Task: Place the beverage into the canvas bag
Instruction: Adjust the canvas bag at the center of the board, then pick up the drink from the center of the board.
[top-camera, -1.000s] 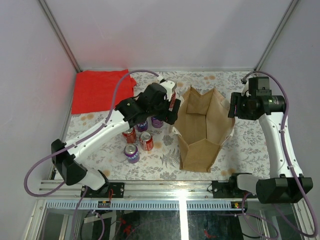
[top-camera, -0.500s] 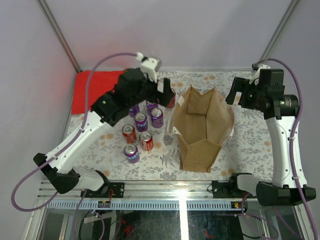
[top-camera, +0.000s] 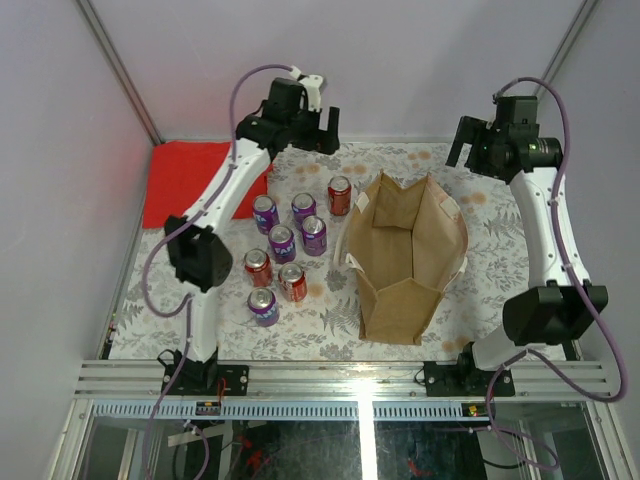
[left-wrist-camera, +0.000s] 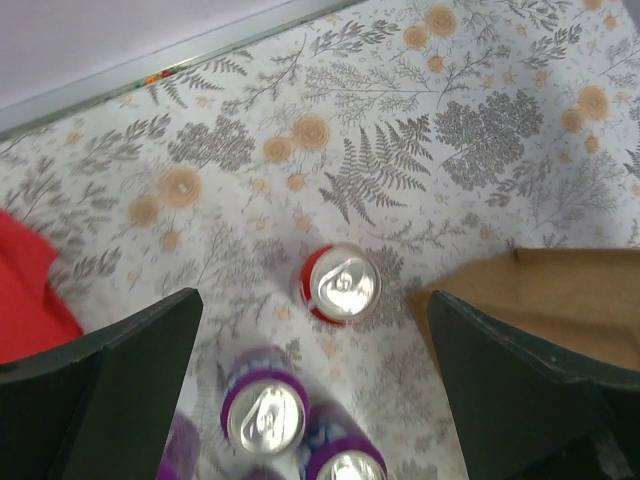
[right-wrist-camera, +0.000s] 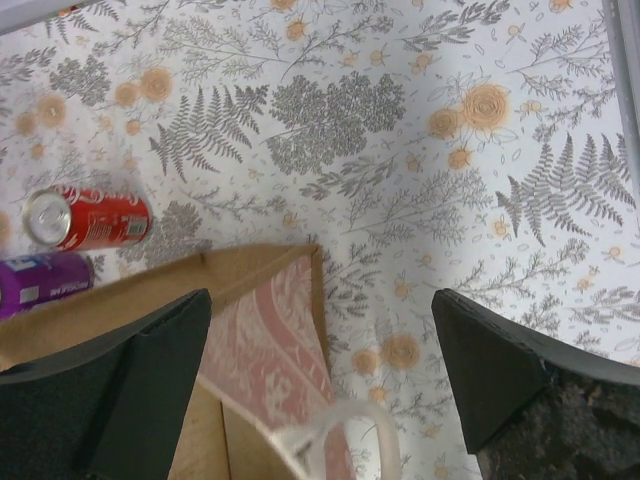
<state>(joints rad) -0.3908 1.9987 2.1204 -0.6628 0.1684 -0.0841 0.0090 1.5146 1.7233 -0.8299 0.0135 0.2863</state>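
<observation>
The tan-brown canvas bag (top-camera: 408, 258) stands open and upright right of centre, nothing visible inside. Several red and purple beverage cans stand to its left; the nearest is a red can (top-camera: 340, 195) by the bag's far left corner. My left gripper (top-camera: 318, 128) is open and empty, raised high over the table's far edge. In the left wrist view the gripper (left-wrist-camera: 315, 400) hangs well above that red can (left-wrist-camera: 342, 283) and purple cans (left-wrist-camera: 265, 415). My right gripper (top-camera: 463, 143) is open and empty, high beyond the bag's far right corner. The right wrist view shows the gripper (right-wrist-camera: 320, 390) above the bag's rim (right-wrist-camera: 265, 320).
A flat red cloth (top-camera: 195, 180) lies at the far left. More cans stand in a cluster, down to a purple can (top-camera: 264, 307) near the front. The bag's cream handle (right-wrist-camera: 345, 435) arches below my right gripper. Walls and frame posts close in the back.
My left arm has lifted away from the cans and swung back to the far edge, empty. My right gripper has also risen and moved back. Cans and bag have not moved.
</observation>
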